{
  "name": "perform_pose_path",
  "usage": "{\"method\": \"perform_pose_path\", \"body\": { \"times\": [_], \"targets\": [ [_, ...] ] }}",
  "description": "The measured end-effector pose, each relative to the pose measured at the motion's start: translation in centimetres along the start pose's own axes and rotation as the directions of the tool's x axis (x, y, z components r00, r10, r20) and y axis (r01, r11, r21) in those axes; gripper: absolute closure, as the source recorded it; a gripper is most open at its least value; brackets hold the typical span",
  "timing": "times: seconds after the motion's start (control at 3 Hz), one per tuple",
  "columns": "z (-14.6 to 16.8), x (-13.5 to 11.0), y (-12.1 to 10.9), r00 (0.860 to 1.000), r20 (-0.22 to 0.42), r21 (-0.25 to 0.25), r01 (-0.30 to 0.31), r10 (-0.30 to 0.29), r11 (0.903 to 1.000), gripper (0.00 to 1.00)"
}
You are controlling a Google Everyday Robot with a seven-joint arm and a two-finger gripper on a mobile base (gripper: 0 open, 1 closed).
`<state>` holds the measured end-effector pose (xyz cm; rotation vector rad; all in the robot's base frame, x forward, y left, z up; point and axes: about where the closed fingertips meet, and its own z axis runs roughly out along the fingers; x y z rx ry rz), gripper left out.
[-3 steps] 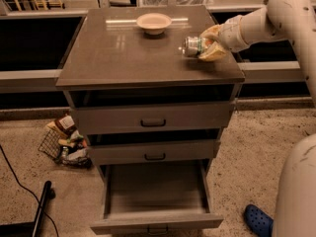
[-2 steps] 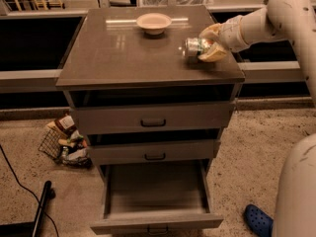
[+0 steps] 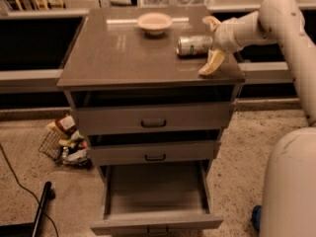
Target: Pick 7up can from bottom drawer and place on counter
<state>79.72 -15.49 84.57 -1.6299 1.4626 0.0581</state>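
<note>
The 7up can (image 3: 193, 45) lies on its side on the counter (image 3: 118, 53), near the right edge. My gripper (image 3: 211, 43) is at the can's right end, open: one finger (image 3: 210, 65) points down toward the counter's front right, the other (image 3: 213, 21) sits behind the can. The can rests on the slab between the spread fingers. The bottom drawer (image 3: 155, 223) is pulled out and its inside shows nothing. The two upper drawers are slightly ajar.
A pale bowl (image 3: 154, 22) stands at the back middle of the counter. A wire basket of packets (image 3: 66, 143) sits on the floor at left, with a black pole and cable (image 3: 42, 209). My white base (image 3: 291, 186) fills the lower right, with a blue object (image 3: 256, 217) beside it.
The fingers have spread apart and let go of the can, which now rests on the counter. The arm has stayed in about the same place.
</note>
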Motion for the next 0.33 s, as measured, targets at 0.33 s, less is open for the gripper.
{"method": "perform_pose_path", "body": {
  "times": [0.33],
  "targets": [
    [-0.43,-0.40,-0.35,1.000,0.000,0.000,0.000,0.000,1.0000,0.00]
  ]
}}
